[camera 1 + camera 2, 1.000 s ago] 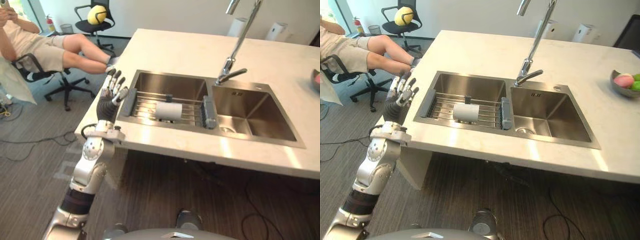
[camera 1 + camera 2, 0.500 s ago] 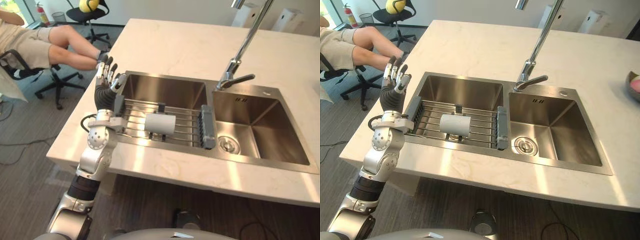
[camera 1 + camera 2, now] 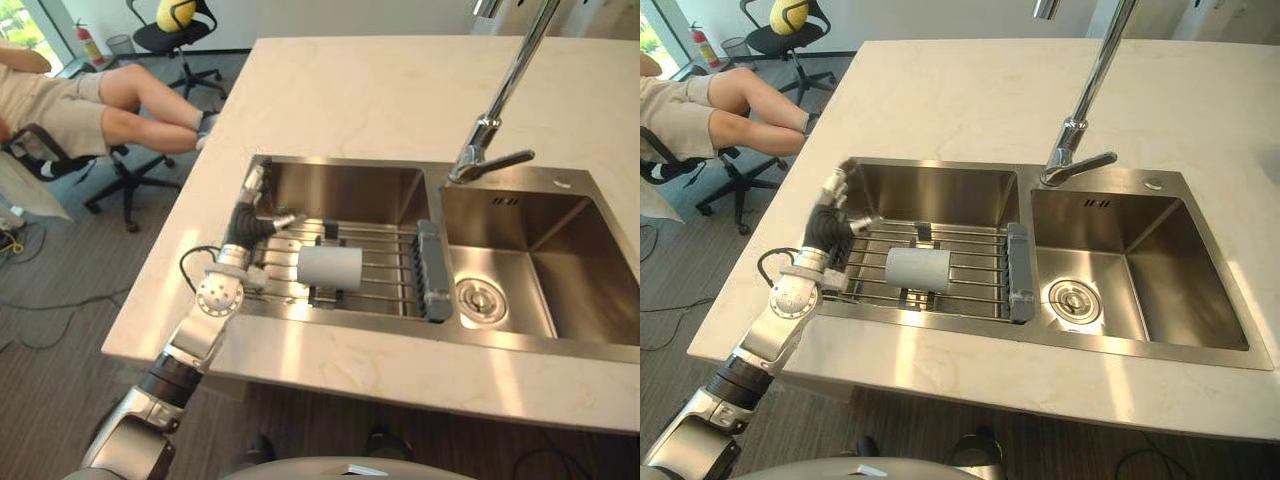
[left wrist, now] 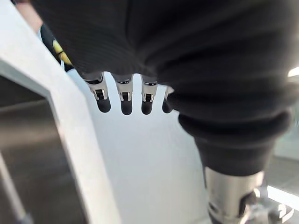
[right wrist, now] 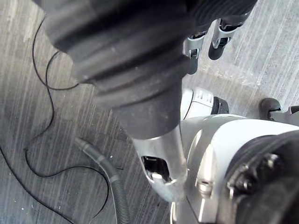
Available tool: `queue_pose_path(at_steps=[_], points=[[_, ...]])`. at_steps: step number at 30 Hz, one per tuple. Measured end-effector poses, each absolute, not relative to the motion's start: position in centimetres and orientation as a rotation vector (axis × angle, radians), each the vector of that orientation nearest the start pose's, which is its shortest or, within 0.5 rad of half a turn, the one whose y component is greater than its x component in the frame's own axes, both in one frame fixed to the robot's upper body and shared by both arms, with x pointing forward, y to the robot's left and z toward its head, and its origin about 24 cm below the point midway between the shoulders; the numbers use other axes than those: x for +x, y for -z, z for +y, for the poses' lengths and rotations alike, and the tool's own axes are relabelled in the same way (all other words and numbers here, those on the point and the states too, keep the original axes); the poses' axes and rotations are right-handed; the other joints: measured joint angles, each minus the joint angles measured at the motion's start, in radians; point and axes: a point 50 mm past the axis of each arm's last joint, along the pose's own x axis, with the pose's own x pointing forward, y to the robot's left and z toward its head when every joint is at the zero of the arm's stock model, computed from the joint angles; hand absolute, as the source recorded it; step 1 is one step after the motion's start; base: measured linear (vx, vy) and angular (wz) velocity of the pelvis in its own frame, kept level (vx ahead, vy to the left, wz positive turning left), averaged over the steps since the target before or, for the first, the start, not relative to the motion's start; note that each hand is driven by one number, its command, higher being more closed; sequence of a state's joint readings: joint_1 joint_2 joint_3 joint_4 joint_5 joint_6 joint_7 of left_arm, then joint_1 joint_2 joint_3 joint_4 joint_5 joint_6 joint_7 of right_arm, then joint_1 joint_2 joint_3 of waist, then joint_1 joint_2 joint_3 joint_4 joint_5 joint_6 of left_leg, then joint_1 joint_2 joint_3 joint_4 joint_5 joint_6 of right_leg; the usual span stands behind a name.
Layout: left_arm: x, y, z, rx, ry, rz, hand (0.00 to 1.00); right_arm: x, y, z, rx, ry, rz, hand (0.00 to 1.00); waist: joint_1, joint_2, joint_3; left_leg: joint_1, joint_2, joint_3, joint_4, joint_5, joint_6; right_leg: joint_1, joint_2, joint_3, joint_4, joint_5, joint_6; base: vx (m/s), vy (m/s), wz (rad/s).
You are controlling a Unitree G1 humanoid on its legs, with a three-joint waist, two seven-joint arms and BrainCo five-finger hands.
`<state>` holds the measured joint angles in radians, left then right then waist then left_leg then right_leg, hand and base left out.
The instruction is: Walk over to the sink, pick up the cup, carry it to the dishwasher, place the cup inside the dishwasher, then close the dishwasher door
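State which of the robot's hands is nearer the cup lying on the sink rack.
Left. The left hand hovers at the rack, left of the cup and apart from it; the right hand hangs low over the floor.

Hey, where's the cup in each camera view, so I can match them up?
Left eye view: cup lies on its side on the sink rack, near centre.
Right eye view: cup left of centre, same rack.
Shared landmark: faucet, beyond the cup's right.
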<state>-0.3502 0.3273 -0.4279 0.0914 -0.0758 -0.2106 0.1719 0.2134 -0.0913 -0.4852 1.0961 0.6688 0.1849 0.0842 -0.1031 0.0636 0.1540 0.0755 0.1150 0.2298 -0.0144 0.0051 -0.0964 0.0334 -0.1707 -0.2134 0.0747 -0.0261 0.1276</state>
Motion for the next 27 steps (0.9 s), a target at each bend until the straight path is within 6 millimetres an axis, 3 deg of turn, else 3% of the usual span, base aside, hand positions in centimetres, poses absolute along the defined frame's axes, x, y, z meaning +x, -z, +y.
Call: queue_pose_path(at_steps=[5,7,13,21,27], points=[[27.6,-8.7,6.9,0.462,0.583,-0.34,0.0,1.7,17.0,-22.4,0.865,0.837,1.12,0.0,-0.023,0.001,-0.001,0.012,-0.002,0.031,-0.026,0.001,-0.001,0.008,0.008,0.016,-0.058,0.029,0.0,0.04,0.013,-0.15],[27.4,-8.1,6.7,0.553,0.601,-0.333,0.0,1.9,17.0,-22.3,0.87,0.835,1.12,0.0,-0.03,0.001,-0.001,0.013,-0.001,0.04,-0.029,0.001,-0.001,0.01,0.01,0.019,-0.071,0.035,-0.001,0.03,0.004,-0.11],[27.7,-7.7,8.9,0.79,0.562,-0.36,0.0,2.4,16.9,-22.7,0.95,0.883,1.06,0.0,-0.036,0.008,-0.004,0.016,-0.001,0.072,-0.03,-0.004,-0.002,0.017,0.014,0.036,-0.119,0.07,-0.005,-0.01,-0.002,-0.14],[26.9,-6.5,8.8,0.989,0.509,-0.423,0.0,2.7,16.5,-24.2,0.87,0.879,1.029,0.0,-0.056,0.031,-0.019,0.016,0.0,0.079,-0.03,-0.004,-0.002,0.022,0.018,0.039,-0.154,0.094,-0.004,-0.04,-0.017,-0.05],[27.0,-6.4,9.1,1.028,0.463,-0.454,0.0,2.7,16.5,-24.4,0.862,0.878,1.028,0.0,-0.066,0.037,-0.023,0.016,0.003,0.084,-0.03,-0.006,-0.004,0.02,0.021,0.043,-0.154,0.094,-0.003,-0.01,-0.007,-0.01]])
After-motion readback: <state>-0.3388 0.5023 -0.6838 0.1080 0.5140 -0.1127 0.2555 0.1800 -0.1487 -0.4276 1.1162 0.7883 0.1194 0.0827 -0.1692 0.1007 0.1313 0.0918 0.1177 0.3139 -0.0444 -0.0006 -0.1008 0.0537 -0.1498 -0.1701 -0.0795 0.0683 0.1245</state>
